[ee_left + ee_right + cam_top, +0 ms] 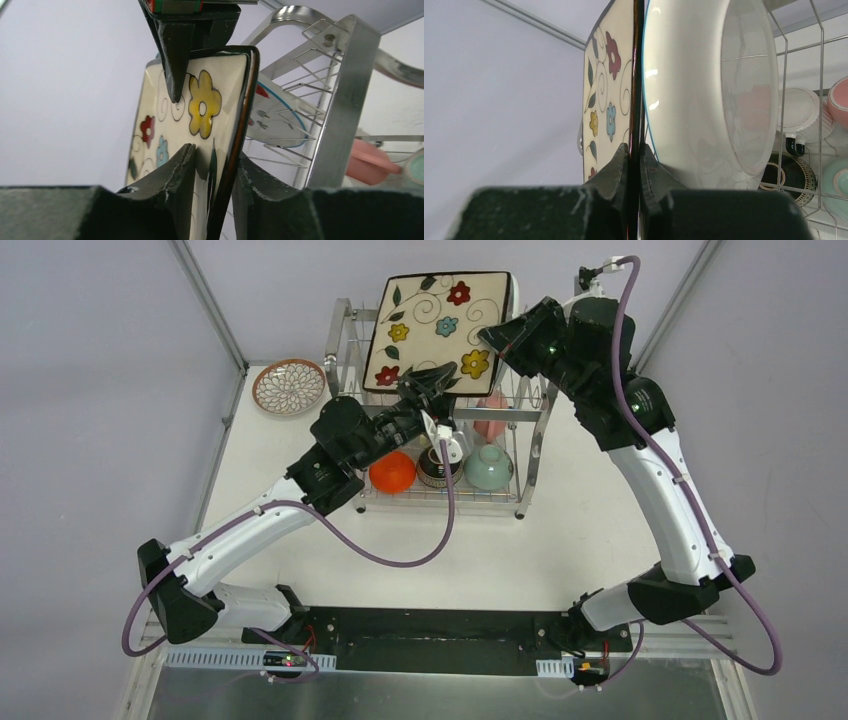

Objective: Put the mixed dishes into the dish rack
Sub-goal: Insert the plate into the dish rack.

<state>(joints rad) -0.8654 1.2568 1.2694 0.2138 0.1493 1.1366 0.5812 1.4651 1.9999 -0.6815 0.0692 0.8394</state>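
The square floral plate stands tilted on edge over the upper level of the steel dish rack. My left gripper is closing on its lower edge. My right gripper is shut on its right rim. In the left wrist view my left gripper straddles the dark rim. In the right wrist view my right gripper pinches it tightly. The white strawberry plate stands in the rack slots right behind it and also shows in the left wrist view.
The brown-rimmed petal plate lies on the table left of the rack. On the lower tier are an orange bowl, a brown bowl, a mint bowl, a pink cup and a white mug. Rack posts stand close by.
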